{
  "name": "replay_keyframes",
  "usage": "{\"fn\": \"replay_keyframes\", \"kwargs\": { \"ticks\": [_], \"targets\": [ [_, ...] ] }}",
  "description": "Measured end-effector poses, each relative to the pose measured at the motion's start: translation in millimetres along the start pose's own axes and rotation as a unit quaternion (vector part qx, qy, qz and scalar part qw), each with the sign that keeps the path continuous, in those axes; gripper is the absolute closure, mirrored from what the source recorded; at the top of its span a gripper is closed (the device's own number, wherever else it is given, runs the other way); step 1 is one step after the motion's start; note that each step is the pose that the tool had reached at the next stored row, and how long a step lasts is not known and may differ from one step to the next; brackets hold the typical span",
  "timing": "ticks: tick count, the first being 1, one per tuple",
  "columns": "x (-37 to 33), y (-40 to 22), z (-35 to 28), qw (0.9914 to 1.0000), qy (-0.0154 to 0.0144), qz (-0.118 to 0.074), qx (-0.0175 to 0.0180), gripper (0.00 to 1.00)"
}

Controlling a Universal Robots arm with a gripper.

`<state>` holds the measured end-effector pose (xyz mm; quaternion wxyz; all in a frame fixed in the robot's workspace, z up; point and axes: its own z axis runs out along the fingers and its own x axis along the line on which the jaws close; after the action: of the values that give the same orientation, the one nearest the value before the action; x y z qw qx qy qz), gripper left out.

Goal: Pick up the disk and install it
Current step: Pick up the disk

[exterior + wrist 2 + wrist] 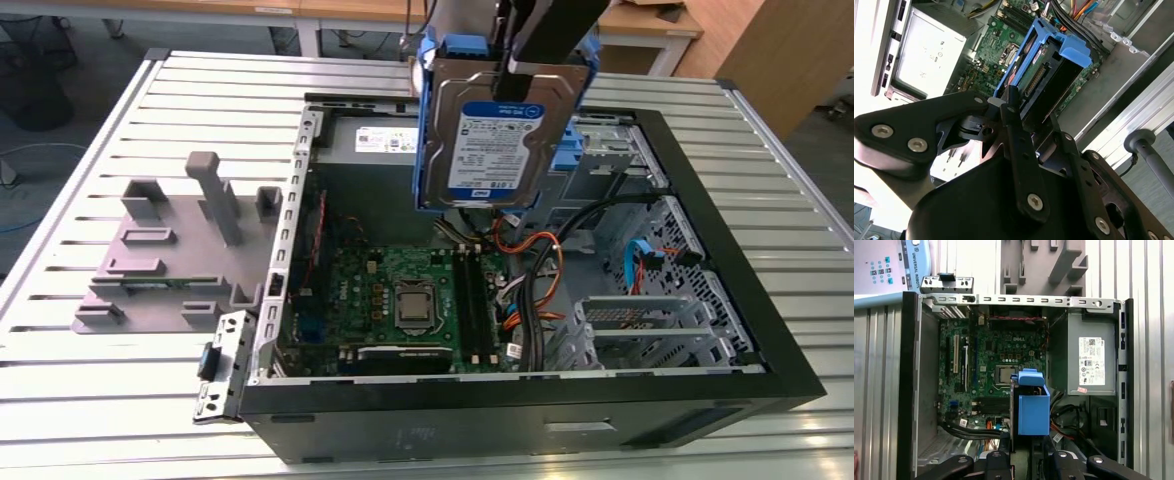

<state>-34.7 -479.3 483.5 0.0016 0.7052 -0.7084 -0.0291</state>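
Your gripper [514,85] pinches the disk [497,150] by its upper end, above the open case [534,425]. I judge it heavy, stiff and shock-sensitive: hold its rigid sides firmly.

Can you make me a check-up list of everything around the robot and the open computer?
Surface: slatted metal table, with an open computer case lying on it.
Job's things: the disk hangs upright over the case, not yet installed.
Clutter: grey plastic fixture beside the case, at the exterior view's left.
End effector: shut on the disk's top edge.
Cables: orange and black cables inside the case.
Surroundings: wooden furniture behind the table.
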Motion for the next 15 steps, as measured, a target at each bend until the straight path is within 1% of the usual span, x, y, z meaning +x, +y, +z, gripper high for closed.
{"fn": "replay_keyframes", "kwargs": {
  "ticks": [4, 15],
  "targets": [
    [0.0, -5.4, -0.2, 1.00000, -0.0001, 0.000, 0.0000, 0.65],
    [-0.1, -17.1, -0.7, 1.00000, 0.0000, 0.000, 0.0000, 0.65]
  ]
}}
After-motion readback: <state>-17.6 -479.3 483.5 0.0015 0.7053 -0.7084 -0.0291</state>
